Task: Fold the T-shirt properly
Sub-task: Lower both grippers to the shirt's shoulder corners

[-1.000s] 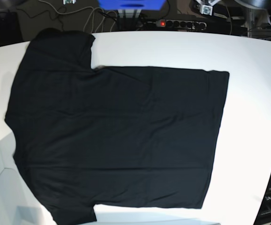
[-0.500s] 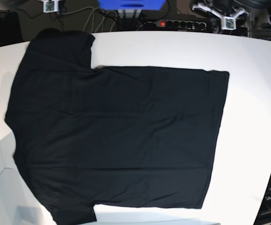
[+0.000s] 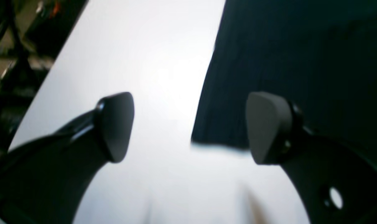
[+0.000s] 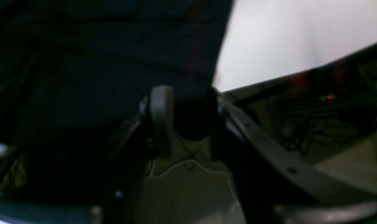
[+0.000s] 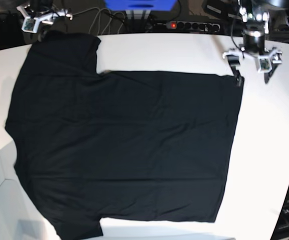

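The T-shirt lies spread flat on the white table, filling most of it in the base view, with its hem running down that view's right side and its two sleeves toward the left, one near the bottom edge and one at the top left corner. The cloth looks smooth and unfolded, plain black all over. Farther back, at the top right of the base view, the left gripper hangs over the far hem corner of the shirt with its jaws spread wide apart; one finger stands at the corner of the cloth and the other over bare table just beside it. The left wrist view shows this closely: the hem corner sits between the two dark pads, nearer the right-hand pad, and nothing is held between them, though whether a pad touches the cloth cannot be told. At the far top left of the base view, the right gripper is at the table's back edge by the end of the upper sleeve. In the blurred, dim right wrist view its fingers stand a little apart with a dark rounded shape between them, against the black cloth; they do not hold the sleeve. Behind the table lie cables and a power strip.
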Action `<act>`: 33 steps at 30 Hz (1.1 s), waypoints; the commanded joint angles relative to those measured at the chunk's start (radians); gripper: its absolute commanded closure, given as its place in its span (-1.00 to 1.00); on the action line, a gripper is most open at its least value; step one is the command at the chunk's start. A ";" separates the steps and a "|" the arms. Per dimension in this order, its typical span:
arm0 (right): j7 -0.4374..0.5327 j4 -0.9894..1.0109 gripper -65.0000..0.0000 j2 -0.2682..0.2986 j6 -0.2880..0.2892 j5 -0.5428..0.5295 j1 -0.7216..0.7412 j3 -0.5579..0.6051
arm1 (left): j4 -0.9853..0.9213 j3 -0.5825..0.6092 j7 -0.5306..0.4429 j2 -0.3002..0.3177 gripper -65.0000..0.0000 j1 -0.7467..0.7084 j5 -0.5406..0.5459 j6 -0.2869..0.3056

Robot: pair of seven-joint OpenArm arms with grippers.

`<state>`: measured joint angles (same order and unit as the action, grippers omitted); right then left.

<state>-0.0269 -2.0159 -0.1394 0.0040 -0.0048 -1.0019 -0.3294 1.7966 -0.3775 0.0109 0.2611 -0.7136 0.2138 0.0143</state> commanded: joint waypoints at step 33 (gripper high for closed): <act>0.025 -0.015 0.35 -0.010 0.001 0.004 0.074 -0.032 | -0.215 -0.166 0.142 -0.138 -0.64 0.203 -0.001 0.270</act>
<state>-0.0265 -2.0151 -0.1524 0.0040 -0.0048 -0.9123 -0.3569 1.5700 -0.5369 0.1761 0.1162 -0.5007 0.2073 0.2798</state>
